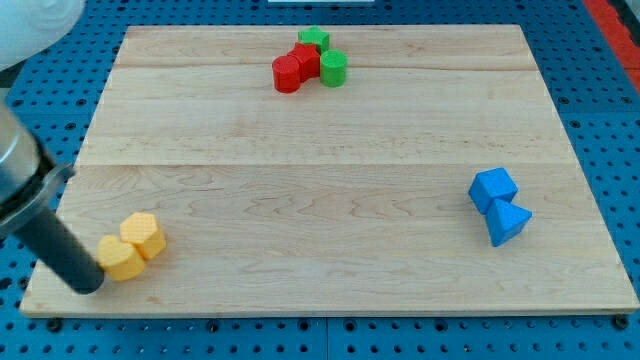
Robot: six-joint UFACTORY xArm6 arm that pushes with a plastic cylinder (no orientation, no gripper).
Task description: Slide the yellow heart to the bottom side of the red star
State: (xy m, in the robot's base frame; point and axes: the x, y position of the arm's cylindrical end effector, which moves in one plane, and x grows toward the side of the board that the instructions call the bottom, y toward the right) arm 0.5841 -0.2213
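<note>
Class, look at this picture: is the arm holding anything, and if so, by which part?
Nothing is held. My tip only presses against the yellow heart's left side.

The light is bright and even, from above. The counter (330, 200) shows no glare and only short soft shadows under the blocks. The arm (25, 190) at 9 o'clock is blurred and pale; the rest is sharp, edges nearly straight.
</note>
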